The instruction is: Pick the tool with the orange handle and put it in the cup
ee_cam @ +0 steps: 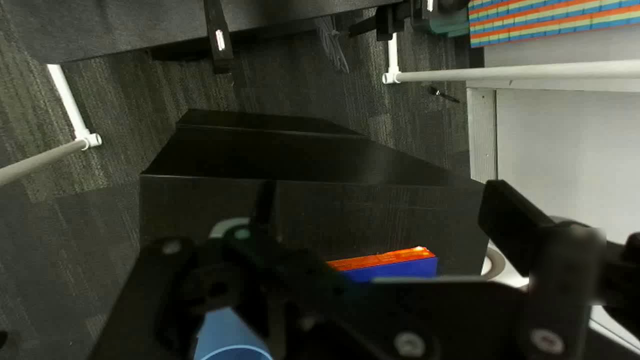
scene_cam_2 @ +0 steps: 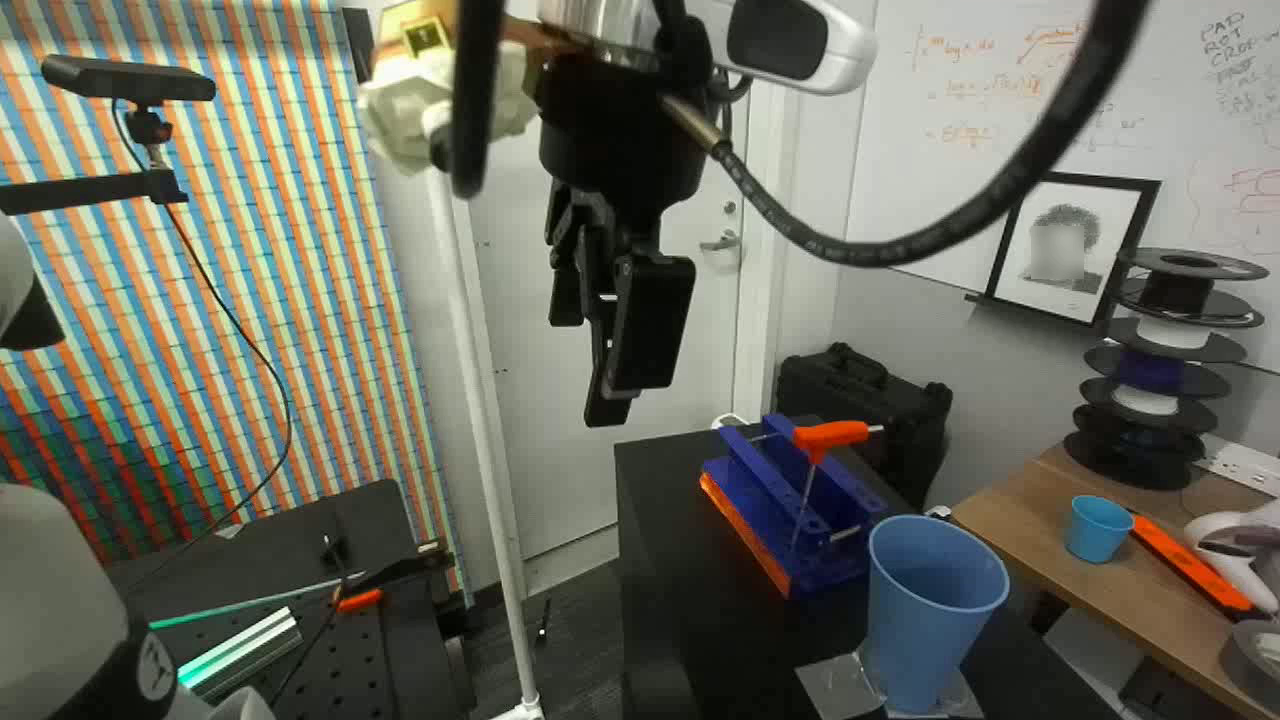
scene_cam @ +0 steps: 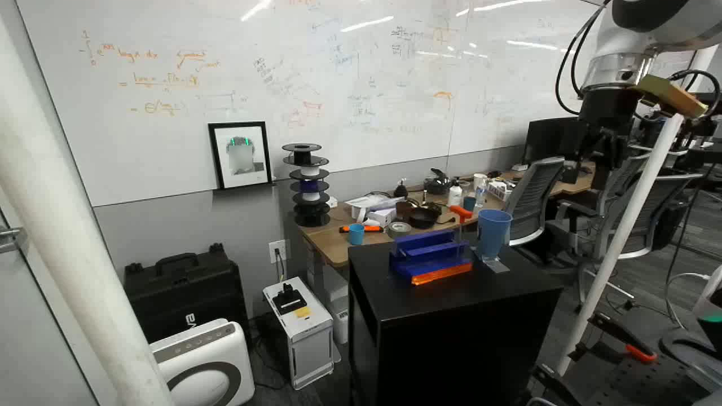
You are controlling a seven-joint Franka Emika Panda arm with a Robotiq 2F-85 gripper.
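Observation:
The tool is a T-handle key with an orange handle, standing upright in a blue rack. Its handle shows in both exterior views (scene_cam: 461,212) (scene_cam_2: 830,433). In the wrist view the tool is hidden behind the gripper. The blue rack (scene_cam: 428,251) has an orange front edge and sits on a black cabinet; part of it shows in the wrist view (ee_cam: 395,270). The tall light-blue cup (scene_cam: 493,234) (scene_cam_2: 930,625) stands upright beside the rack, partly seen in the wrist view (ee_cam: 225,335). My gripper (scene_cam_2: 602,350) is open and empty, above the cabinet and apart from the tool.
The black cabinet (scene_cam: 451,301) has tape under the cup. A wooden desk (scene_cam_2: 1070,600) behind it holds a small cyan cup (scene_cam_2: 1098,528) and clutter. A spool stack (scene_cam: 306,186) stands at the wall. White poles (scene_cam: 620,242) stand around the area.

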